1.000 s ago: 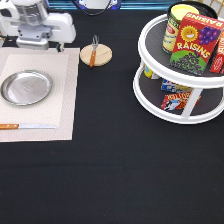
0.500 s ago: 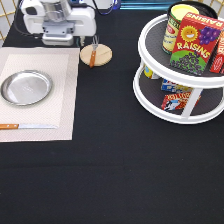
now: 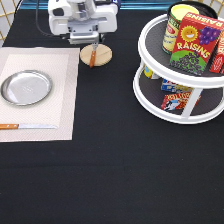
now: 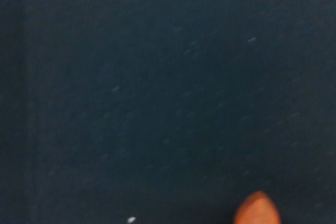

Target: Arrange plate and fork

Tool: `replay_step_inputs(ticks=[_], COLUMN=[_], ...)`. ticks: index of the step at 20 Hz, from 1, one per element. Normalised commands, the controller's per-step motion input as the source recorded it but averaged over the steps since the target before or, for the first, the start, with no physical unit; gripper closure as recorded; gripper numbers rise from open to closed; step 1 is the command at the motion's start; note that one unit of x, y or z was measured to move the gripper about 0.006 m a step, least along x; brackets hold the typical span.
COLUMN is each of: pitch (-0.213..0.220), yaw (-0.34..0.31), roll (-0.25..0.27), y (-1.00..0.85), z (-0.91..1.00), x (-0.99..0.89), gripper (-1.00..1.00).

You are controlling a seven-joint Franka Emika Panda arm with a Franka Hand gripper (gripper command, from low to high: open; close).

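The silver plate (image 3: 26, 87) lies on a pale placemat (image 3: 65, 100) at the exterior view's left. The fork (image 3: 92, 56), with its brown-orange handle, lies across a round wooden coaster (image 3: 101, 55) just right of the placemat's top corner. My gripper (image 3: 86, 39) hangs at the exterior view's top, directly above and behind the coaster and fork, apart from them. The wrist view shows dark tablecloth and an orange tip of the fork handle (image 4: 257, 208).
A knife (image 3: 27, 126) with a wooden handle lies along the placemat's lower edge. A white two-tier turntable (image 3: 186, 107) with a raisins box (image 3: 195, 45), a can and other packages stands at the exterior view's right. Black cloth covers the table.
My gripper has moved from the exterior view's top left toward the right, from above the placemat to just behind the coaster and fork. The plate, fork and knife have not moved.
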Motion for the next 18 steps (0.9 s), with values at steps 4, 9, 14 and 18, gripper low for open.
replay_step_inputs(ticks=[4,9,14,18], pitch=[-0.167,-0.143,-0.042,-0.023], yaw=[-0.031,-0.092,-0.097,-0.056], roll=[0.006,0.003,-0.006,-0.001], y=[-0.01,-0.05,0.0,0.0], z=[-0.43,-0.37,-0.32,-0.38], x=[-0.83,-0.53,-0.06,-0.04], gripper=[-1.0,-1.0,-1.0,-1.0])
